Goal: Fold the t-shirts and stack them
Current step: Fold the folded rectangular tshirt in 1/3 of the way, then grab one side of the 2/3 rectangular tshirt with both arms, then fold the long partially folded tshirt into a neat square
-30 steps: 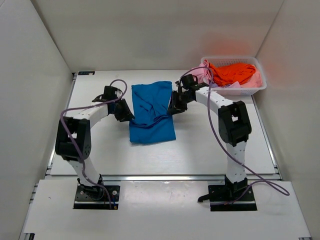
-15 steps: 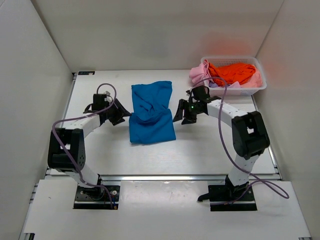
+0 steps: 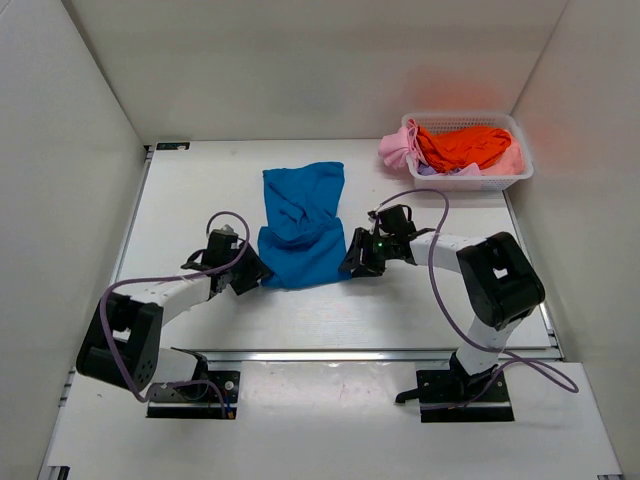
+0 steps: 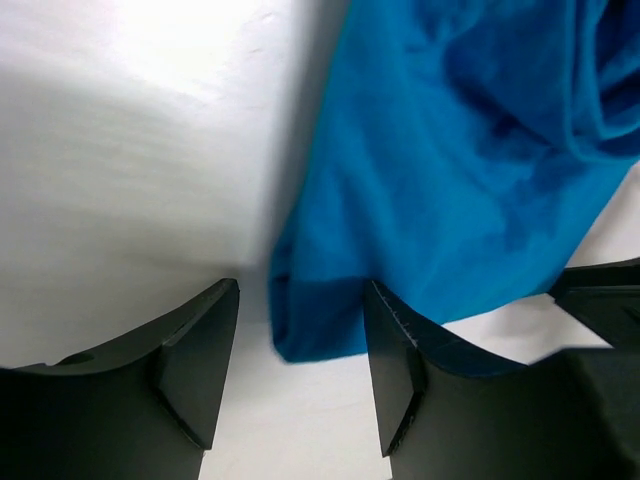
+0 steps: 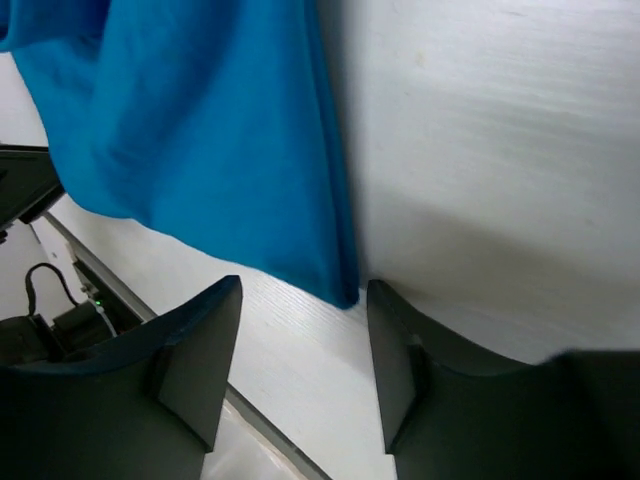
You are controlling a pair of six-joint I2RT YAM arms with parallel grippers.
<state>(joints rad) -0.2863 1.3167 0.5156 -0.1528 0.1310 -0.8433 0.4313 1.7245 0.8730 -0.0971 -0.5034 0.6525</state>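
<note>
Broad bare counter [image 3: 190, 190] left of the blue t-shirt [image 3: 300, 215], out to the left wall [image 3: 60, 220]; narrower bare strip between shirt and white basket [image 3: 482, 182] far right; near shirt corners taken up by left hand [image 3: 248, 276] and right hand [image 3: 352, 262], fingers spread around cloth; bare counter between the arms, nearer than the hem.

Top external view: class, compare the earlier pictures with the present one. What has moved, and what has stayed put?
The left claw moved from the left side of the blue t-shirt to its near left corner, and the right claw from the right side to the near right corner. Both stand open around those corners. The blue t-shirt, the basket and the orange t-shirt in it stayed put.
</note>
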